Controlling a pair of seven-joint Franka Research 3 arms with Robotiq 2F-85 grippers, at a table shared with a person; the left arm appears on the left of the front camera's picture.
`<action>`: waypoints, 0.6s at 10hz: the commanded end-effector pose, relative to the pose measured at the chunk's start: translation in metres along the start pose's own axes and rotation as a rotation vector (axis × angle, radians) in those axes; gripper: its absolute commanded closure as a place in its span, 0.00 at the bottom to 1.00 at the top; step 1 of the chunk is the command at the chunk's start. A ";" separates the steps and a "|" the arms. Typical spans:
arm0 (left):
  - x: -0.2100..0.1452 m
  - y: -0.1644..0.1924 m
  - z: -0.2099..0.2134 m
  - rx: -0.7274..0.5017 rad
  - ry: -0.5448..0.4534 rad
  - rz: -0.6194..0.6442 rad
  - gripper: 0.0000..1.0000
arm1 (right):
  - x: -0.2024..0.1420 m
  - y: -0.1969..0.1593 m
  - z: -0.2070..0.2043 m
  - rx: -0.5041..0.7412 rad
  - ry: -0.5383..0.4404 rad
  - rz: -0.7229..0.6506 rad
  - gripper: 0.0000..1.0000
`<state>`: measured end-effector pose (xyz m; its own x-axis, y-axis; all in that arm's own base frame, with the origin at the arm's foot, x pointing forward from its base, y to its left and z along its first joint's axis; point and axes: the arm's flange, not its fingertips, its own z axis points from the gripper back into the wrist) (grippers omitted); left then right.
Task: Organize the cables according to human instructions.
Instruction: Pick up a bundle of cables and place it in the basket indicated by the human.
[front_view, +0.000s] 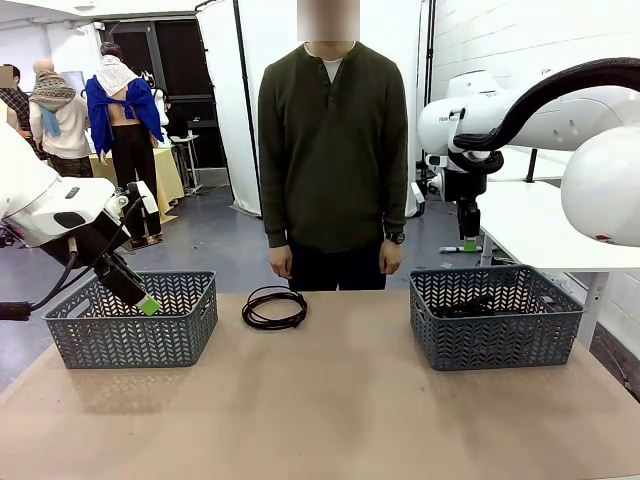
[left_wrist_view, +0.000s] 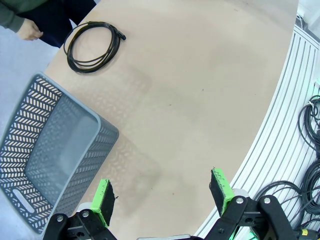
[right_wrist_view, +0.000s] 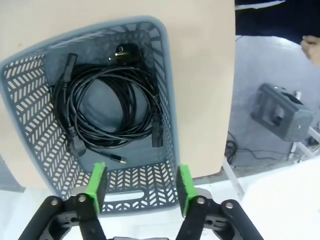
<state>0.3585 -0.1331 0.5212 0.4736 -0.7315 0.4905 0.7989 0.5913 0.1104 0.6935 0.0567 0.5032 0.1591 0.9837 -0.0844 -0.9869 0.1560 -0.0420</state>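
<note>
The right pincer (right_wrist_view: 140, 187) hangs above the right basket (right_wrist_view: 167, 90) with its green pads apart and nothing between them. A tangle of cables (right_wrist_view: 64, 107) lies on that basket's floor, so the drop there looks finished. By the number of plugs it is more than one cord, though the coils cannot be counted apart. The job now, as I judge it, is to lift that arm straight up, so that no finger catches the mesh wall or drags a loop out. Then comes the one coil (front_view: 272, 325) lying flat on the bench (front_view: 340, 400) near the middle of its far edge, between the two baskets and touching neither. The left pincer (left_wrist_view: 161, 195) is spread wide and empty, hovering by the left basket (front_view: 190, 330). That basket sits toward the bench's far left corner and looks empty in the wrist view, and the left arm seems the handier one for the coil. Before any reach, watch the person (front_view: 332, 140) at the far edge: both hands (front_view: 281, 262) hang down and point at nothing, so which basket the coil belongs in is not yet told. For the pick, come down over one side of the ring with the pads straddling all the strands at once, low to the bench, and shut fully. A thin cord slips easily, and a loose loop may trail and snag a basket rim.
</note>
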 end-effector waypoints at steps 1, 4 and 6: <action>-0.001 0.002 -0.001 0.008 -0.007 -0.001 0.00 | 0.005 -0.006 0.004 0.009 -0.002 -0.017 0.00; -0.001 0.002 -0.001 0.008 -0.007 -0.001 0.00 | 0.003 -0.004 0.008 0.013 0.005 -0.026 0.00; -0.001 0.002 -0.001 0.008 -0.007 -0.001 0.00 | 0.002 -0.003 0.010 0.017 0.009 -0.019 0.00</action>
<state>0.3585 -0.1331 0.5212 0.4736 -0.7315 0.4905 0.7989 0.5913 0.1104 0.6925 0.0574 0.5092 0.1626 0.9830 -0.0853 -0.9864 0.1598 -0.0377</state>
